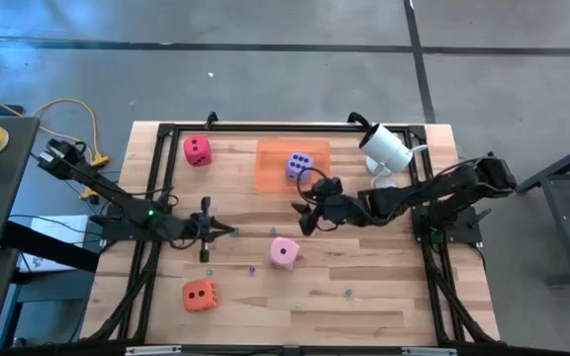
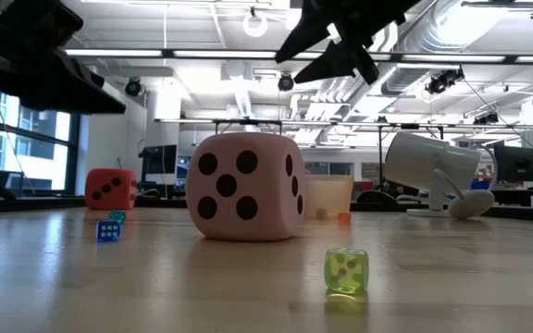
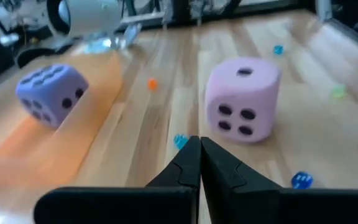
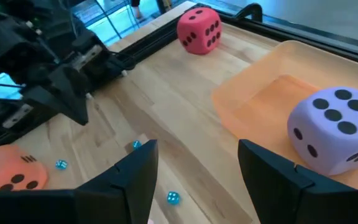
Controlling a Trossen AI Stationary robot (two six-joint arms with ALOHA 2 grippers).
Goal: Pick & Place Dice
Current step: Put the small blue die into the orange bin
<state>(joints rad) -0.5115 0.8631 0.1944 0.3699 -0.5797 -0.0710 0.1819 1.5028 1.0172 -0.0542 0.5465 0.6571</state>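
Purple die [image 1: 299, 165] in orange tray [image 1: 273, 168], six dark pips up

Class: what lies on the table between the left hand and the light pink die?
In the left wrist view, only bare wood and one tiny blue die lie between the shut left hand and the light pink die.

We see a translucent orange tray [image 1: 275, 166] on the wooden table [image 1: 364, 307], a white lamp-like device [image 1: 386, 148] near the far right corner, tiny dice scattered about, including a green one [image 2: 346, 271] and a blue one [image 2: 108, 230].
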